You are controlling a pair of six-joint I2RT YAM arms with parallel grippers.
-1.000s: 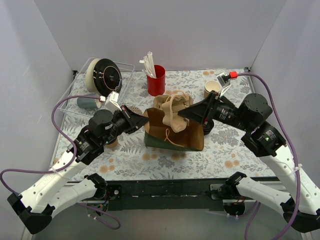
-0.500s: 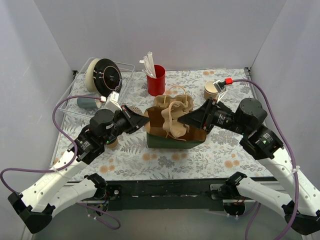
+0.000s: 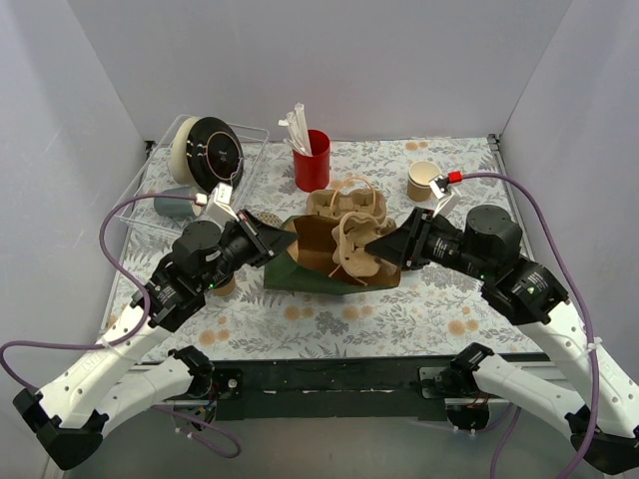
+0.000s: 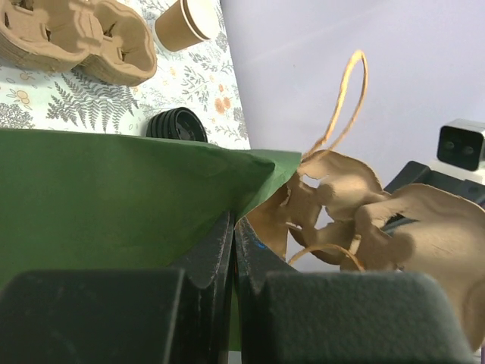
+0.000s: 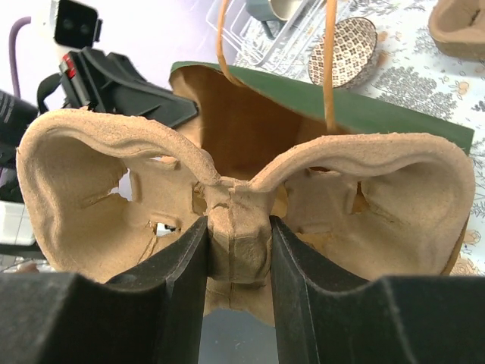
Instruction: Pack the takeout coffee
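Left hand (image 4: 233, 231) is closed, pinching the green edge of the bag (image 4: 114, 189). Right hand (image 5: 239, 250) is clamped on the centre post of a pulp cup carrier (image 5: 98, 189) at the bag's mouth. The left wrist view shows the takeout coffee (image 4: 176, 125) cup and black lids, on the desk (image 4: 91, 114) past the bag. The top view shows the cup too.

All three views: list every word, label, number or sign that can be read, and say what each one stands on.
No readable text in any view.
Paper bag: plain green outside, brown inside, no print showing.
Cup carrier: bare moulded pulp, no lettering.
Black disc in the clear bin: a few pale marks, too small to read.
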